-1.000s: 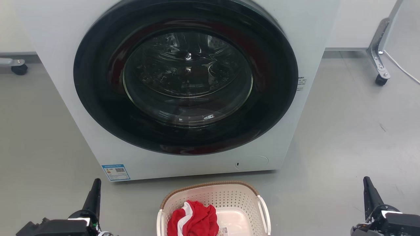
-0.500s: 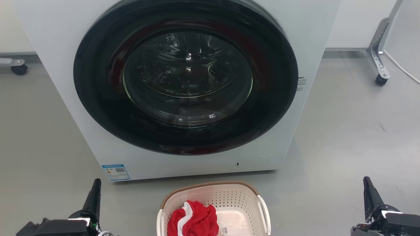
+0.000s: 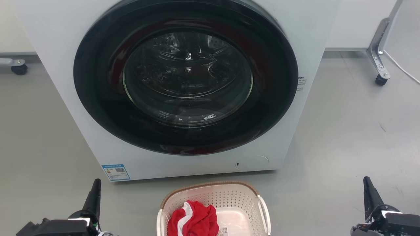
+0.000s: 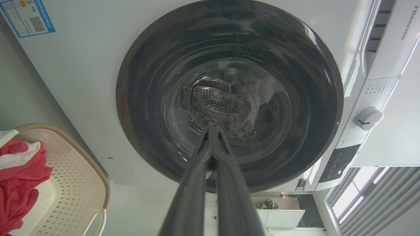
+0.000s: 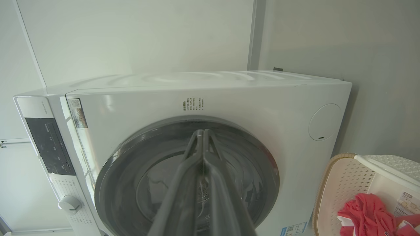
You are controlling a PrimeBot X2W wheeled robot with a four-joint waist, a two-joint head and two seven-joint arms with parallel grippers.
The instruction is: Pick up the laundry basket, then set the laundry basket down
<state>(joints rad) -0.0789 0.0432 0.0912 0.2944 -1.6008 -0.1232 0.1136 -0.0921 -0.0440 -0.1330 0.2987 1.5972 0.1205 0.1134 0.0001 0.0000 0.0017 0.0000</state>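
The laundry basket [image 3: 229,196] sat on the grey floor [image 3: 344,137] between the two claws and well apart from each, with the left gripper [image 3: 96,183] off to one side and the right gripper [image 3: 367,182] off to the other. A red and white garment [image 3: 193,219] lay inside it, on the side nearer the left claw. Both claws had their fingers pressed together around nothing. Their tips pointed toward the white washer [image 3: 311,39], which stood just beyond the basket, its round dark door [image 3: 183,88] facing them.
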